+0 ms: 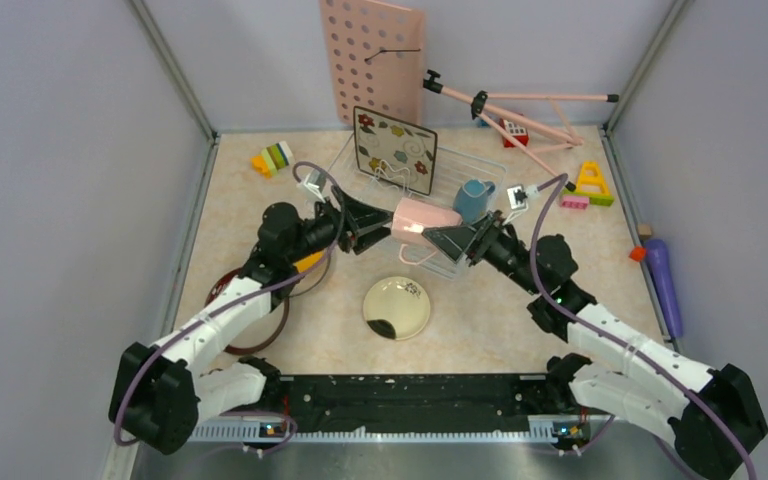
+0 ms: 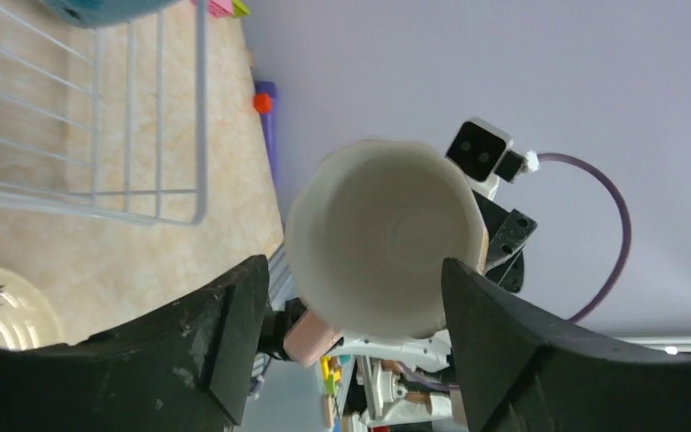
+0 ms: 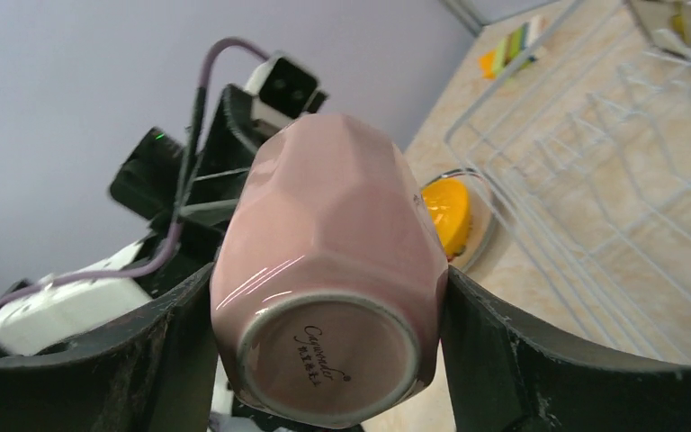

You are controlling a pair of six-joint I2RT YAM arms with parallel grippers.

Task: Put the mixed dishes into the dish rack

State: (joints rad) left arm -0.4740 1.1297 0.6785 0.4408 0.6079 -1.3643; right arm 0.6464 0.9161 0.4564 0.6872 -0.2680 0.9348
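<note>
A pink cup point(image 1: 425, 218) hangs on its side between both grippers, over the front edge of the white wire dish rack point(image 1: 480, 165). My right gripper point(image 1: 457, 240) is shut on its base end, fingers pressed on both sides point(image 3: 328, 274). My left gripper point(image 1: 382, 222) is open at the cup's mouth point(image 2: 382, 243), with a gap showing beside one finger point(image 2: 243, 333). A square flowered plate point(image 1: 395, 148) and a blue cup point(image 1: 472, 198) stand in the rack. A cream plate with a black blotch point(image 1: 397, 307) lies in front. An orange bowl point(image 1: 308, 262) sits on a thin-rimmed dish point(image 1: 260, 345).
A pink pegboard point(image 1: 370, 60) leans on the back wall, and a pink tripod point(image 1: 520, 110) lies at the back right. Toy blocks lie at the back left point(image 1: 273, 158) and to the right point(image 1: 590, 185). A purple object point(image 1: 665, 280) lies by the right wall.
</note>
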